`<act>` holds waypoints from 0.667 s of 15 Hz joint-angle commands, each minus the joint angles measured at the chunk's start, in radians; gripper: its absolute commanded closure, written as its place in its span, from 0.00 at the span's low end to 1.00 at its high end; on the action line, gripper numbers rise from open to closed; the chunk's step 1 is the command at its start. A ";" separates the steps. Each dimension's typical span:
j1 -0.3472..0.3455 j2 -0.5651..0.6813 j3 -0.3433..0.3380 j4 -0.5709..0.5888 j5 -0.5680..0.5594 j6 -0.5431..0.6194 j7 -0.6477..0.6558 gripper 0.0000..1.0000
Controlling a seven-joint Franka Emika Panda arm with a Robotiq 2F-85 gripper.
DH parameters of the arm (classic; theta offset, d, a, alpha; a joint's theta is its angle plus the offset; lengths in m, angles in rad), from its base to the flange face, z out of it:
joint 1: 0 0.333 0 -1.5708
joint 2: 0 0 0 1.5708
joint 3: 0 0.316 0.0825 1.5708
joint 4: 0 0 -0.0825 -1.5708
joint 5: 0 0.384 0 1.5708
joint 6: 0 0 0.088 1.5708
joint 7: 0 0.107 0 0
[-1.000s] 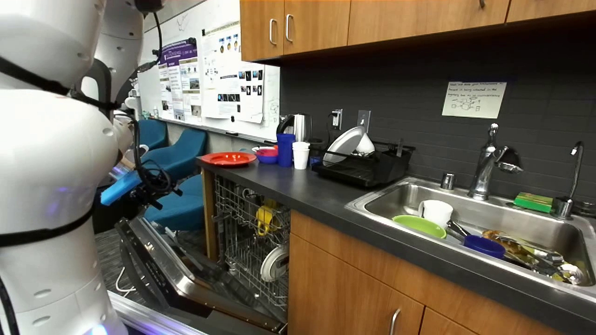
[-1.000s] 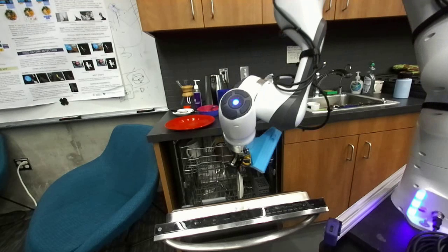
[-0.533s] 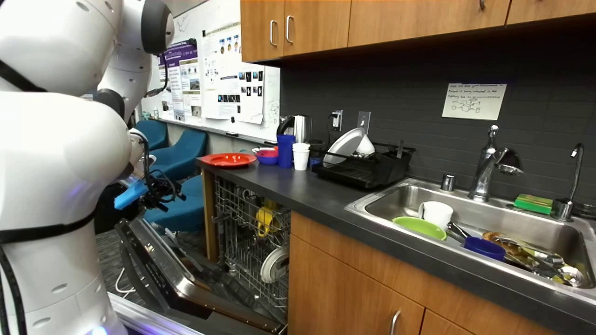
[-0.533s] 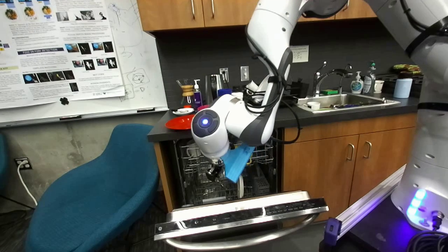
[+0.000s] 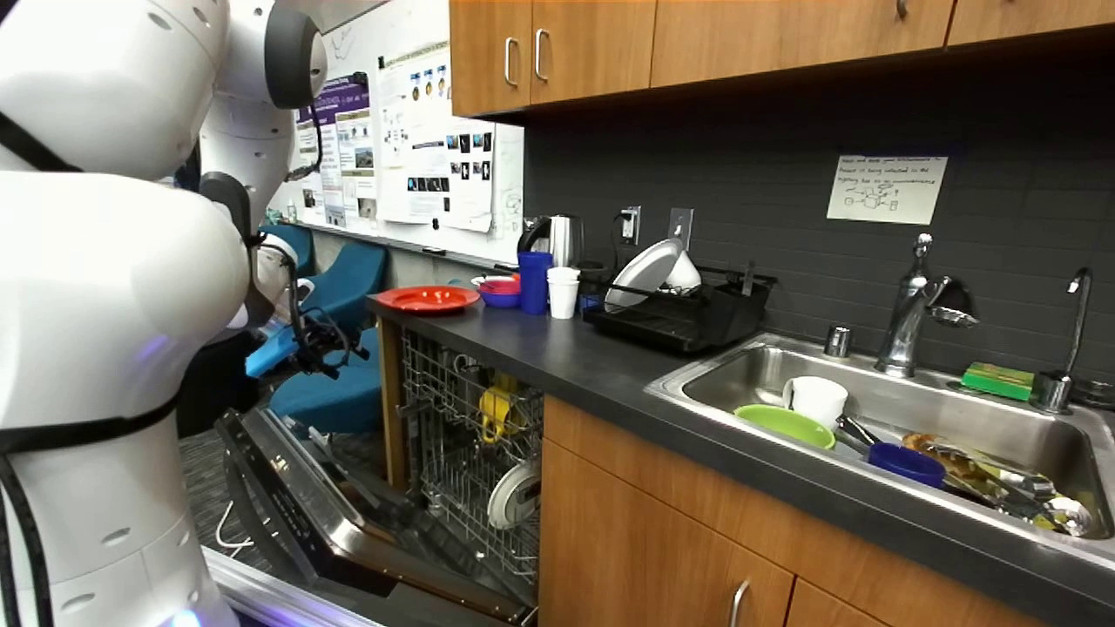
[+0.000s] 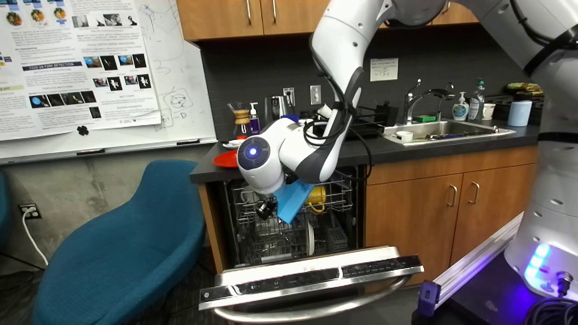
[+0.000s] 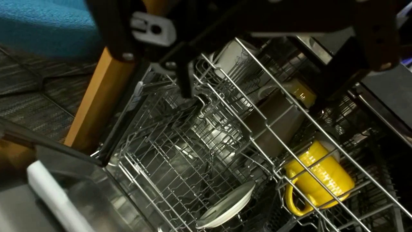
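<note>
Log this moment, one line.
gripper: open, empty, near upper rack; yellow mug: in upper rack; plate: lower down; dishwasher door: partly open

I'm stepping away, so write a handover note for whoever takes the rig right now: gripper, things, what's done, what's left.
Gripper: fingers spread wide, holding nothing, above the dishwasher door.
Things: yellow mug in the upper rack; white plate on edge in the lower rack; white mug and green bowl in the sink; red plate on the counter.
Done: dishwasher door tilted open; yellow mug and white plate are in the racks.
Left: nothing is gripped yet; that white mug, the green bowl and the red plate are outside the racks.
</note>
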 commanded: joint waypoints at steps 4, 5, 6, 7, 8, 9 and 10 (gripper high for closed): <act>0.004 0.036 -0.061 0.085 -0.016 0.027 -0.024 0.00; 0.002 0.045 -0.068 0.097 -0.015 0.027 -0.027 0.00; 0.003 0.049 -0.072 0.104 -0.012 0.025 -0.029 0.00; 0.000 0.054 -0.079 0.111 -0.013 0.025 -0.030 0.00; -0.003 0.060 -0.087 0.117 -0.014 0.026 -0.029 0.00; -0.004 0.064 -0.091 0.124 -0.012 0.024 -0.031 0.00; -0.005 0.066 -0.098 0.124 -0.015 0.024 -0.027 0.00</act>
